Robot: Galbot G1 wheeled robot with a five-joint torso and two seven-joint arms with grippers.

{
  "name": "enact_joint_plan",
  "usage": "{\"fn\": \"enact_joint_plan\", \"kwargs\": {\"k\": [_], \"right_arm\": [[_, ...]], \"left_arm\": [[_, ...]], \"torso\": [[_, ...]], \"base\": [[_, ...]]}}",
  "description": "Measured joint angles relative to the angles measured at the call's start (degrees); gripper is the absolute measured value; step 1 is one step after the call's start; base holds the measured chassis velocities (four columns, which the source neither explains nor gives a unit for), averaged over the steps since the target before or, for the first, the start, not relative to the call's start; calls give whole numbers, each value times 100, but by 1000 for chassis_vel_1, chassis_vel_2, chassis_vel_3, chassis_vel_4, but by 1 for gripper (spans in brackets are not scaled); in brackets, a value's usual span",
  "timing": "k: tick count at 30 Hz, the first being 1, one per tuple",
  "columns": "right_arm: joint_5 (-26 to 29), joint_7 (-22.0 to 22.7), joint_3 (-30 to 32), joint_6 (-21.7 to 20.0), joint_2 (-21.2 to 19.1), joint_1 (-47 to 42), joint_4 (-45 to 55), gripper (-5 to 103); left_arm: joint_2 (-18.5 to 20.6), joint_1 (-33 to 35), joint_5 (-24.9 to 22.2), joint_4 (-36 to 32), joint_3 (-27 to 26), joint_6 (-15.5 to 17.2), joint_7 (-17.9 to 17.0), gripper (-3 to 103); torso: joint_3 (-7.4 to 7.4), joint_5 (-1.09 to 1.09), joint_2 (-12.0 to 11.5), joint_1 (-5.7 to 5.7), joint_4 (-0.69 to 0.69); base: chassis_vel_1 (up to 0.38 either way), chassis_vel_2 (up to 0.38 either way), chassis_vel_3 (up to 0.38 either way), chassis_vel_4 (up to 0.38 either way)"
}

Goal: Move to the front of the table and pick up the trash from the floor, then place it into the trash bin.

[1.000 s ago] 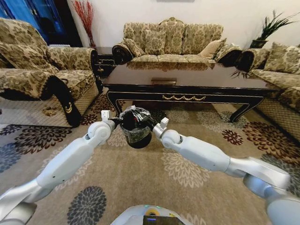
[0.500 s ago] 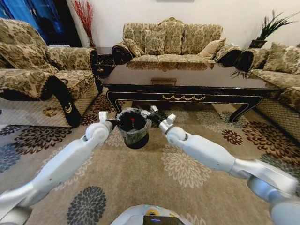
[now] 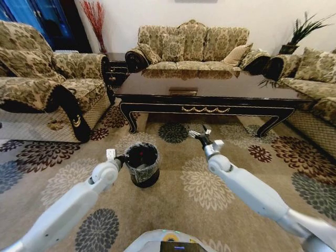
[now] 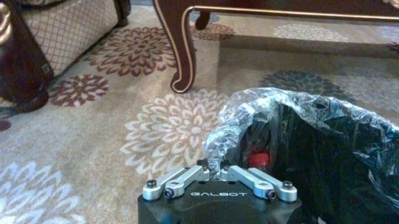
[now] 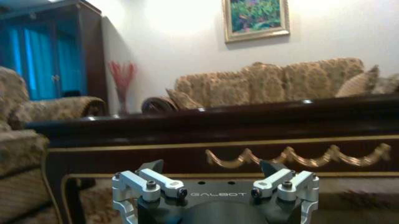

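Observation:
The trash bin (image 3: pixel 142 164), black with a clear liner, stands on the flowered floor (image 3: pixel 173 210) in front of the table (image 3: pixel 210 86). My left gripper (image 3: pixel 122 157) is at the bin's near-left rim, shut on the liner's folded edge (image 4: pixel 215 158). Inside the bin (image 4: pixel 324 140) lies trash with a red cap (image 4: pixel 260 158). My right gripper (image 3: pixel 198 134) hangs open and empty to the right of the bin, above the carpet. It faces the table's apron with the gold scroll (image 5: pixel 293 156), and both of its fingers (image 5: pixel 153 166) show in the right wrist view.
Patterned sofas stand on the left (image 3: pixel 47 79), behind the table (image 3: pixel 191 44) and on the right (image 3: pixel 315 79). A curved table leg (image 4: pixel 181 56) stands just beyond the bin. Open carpet lies between me and the bin.
The bin has come down from between both grippers to the floor. My right gripper has swung away from it to the right. The left gripper has stayed on the rim.

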Motion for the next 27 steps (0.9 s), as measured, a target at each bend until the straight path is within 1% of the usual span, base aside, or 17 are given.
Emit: {"fn": "enact_joint_plan", "kwargs": {"k": [2, 4, 6, 8, 10, 13, 16, 21, 22, 23, 24, 25, 26, 27], "right_arm": [[-61, -13, 234, 23, -10, -204, -15, 100], [-69, -16, 286, 27, -12, -258, -15, 100], [-82, -23, 453, 27, -32, -419, 10, 100], [-84, -24, 488, 27, -43, -458, 22, 100], [-89, -26, 574, 24, -79, -547, 52, 100], [-88, -26, 619, 19, -106, -579, 79, 100], [-79, -26, 663, 15, -111, -620, 135, 100], [-76, -26, 695, 14, -111, -686, 175, 100], [-76, -27, 705, 13, -112, -710, 202, 100], [-74, -27, 718, 12, -118, -725, 228, 100], [-74, -27, 718, 12, -118, -725, 228, 100], [-70, -27, 729, 10, -126, -737, 257, 100], [-64, -27, 747, 8, -136, -748, 290, 100], [-57, -27, 770, 6, -153, -764, 318, 100]], "left_arm": [[-121, -110, 21, 202, 15, -42, 20, 4], [-164, -155, 21, 269, 26, -56, 19, 4], [-302, -247, 1, 453, 71, -65, 7, 4], [-354, -263, 4, 513, 81, -65, 3, 4], [-530, -284, 67, 692, 103, -64, 0, 4], [-605, -281, 163, 844, 115, -81, 10, 4], [-699, -252, 418, 1078, 106, -219, 136, 4], [-747, -251, 537, 1182, 59, -305, 165, 4], [-735, -239, 559, 1161, 57, -327, 141, 4], [-696, -213, 558, 1081, 54, -330, 106, 2], [-696, -213, 558, 1081, 54, -330, 106, 2], [-657, -191, 551, 991, 45, -336, 88, 6], [-609, -168, 543, 911, 21, -342, 51, 6], [-551, -131, 522, 829, -10, -343, 6, 12]], "torso": [[0, -1, 0, 0, -1], [0, -1, 0, 0, 0], [0, 1, 0, 0, 0], [0, -2, 0, 0, 0], [0, -1, 0, 0, -1], [0, -3, 0, 0, -1], [1, -3, 0, 0, 2], [0, -1, 0, 0, 1], [0, -3, 0, 0, -2], [1, -3, 0, 0, -1], [1, -3, 0, 0, -1], [0, -2, 0, 0, -1], [0, 0, 1, 0, -1], [0, 1, 0, 0, 2]], "base": [[0, 0, 0, 0], [0, 0, 0, 0], [0, 0, 0, 0], [0, 0, 0, 0], [0, 0, 0, 0], [0, 0, 0, 0], [0, 0, 0, 0], [0, 0, 0, 0], [0, 0, 0, 0], [0, 0, 0, 0], [0, 0, 0, 0], [0, 0, 0, 0], [0, 0, 0, 0], [0, 0, 0, 0]]}}
